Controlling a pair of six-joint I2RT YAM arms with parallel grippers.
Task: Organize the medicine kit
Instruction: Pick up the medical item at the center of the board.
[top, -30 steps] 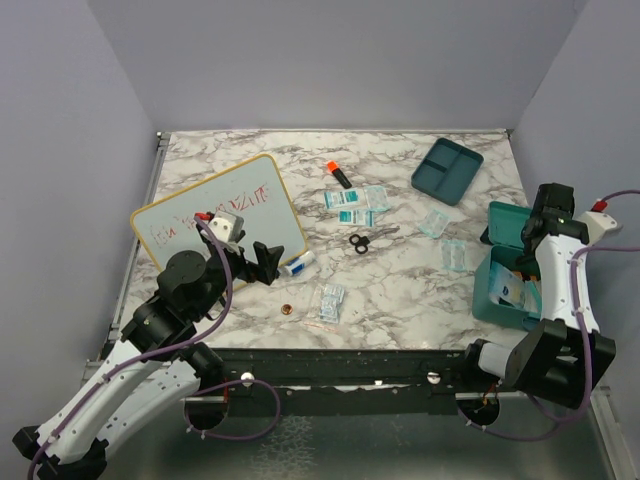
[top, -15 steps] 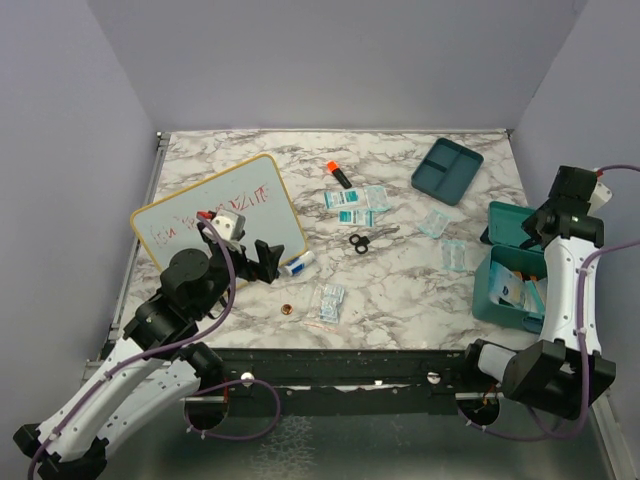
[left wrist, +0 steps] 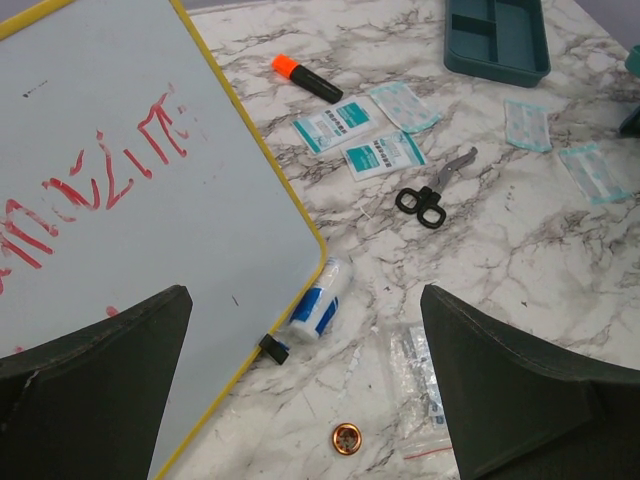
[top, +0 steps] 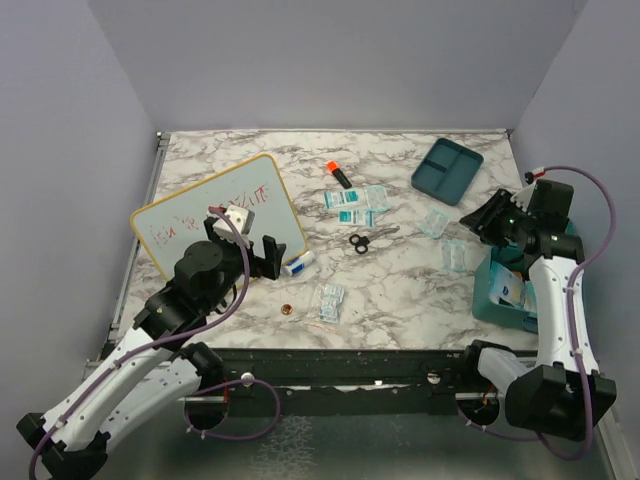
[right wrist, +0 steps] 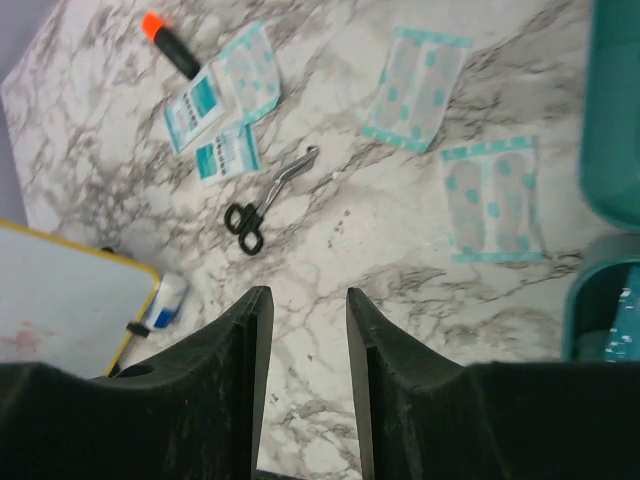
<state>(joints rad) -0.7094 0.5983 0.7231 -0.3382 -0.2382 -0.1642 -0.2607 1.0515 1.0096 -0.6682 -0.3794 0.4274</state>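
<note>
Task object: the medicine kit [top: 488, 295] sits open at the right edge of the worktop [top: 400, 280], near the right arm's base. Its matching tray insert [top: 447, 170] lies well apart, toward the back.
Case contents: a blue-and-white box [top: 512, 291] shows inside. The rest is partly hidden by the right arm.
Change, right arm: a second ago it hung over the open case. It has now swung left, out over the worktop.
Right gripper [right wrist: 306, 300]: the fingers, nearly pressed together half a second ago, are now parted by a narrow gap with nothing between them.
Change, left arm: it has eased slightly forward beside the whiteboard [top: 215, 215].
Left gripper [top: 268, 258]: the fingers are spread wide and empty, as before.
Meaning for task: the right arm has probably just dropped an item into the case, though the release itself is not visible. It appears to be heading for the next item.
Nearest candidates: two bandage packets [right wrist: 418, 88] [right wrist: 493, 198] lie just beside the case.
Remaining loose items: scissors [right wrist: 268, 203], marker [top: 338, 174], small tube [top: 298, 264], clear packet [top: 331, 300].
Progress: early, since most items are still outside the case.
</note>
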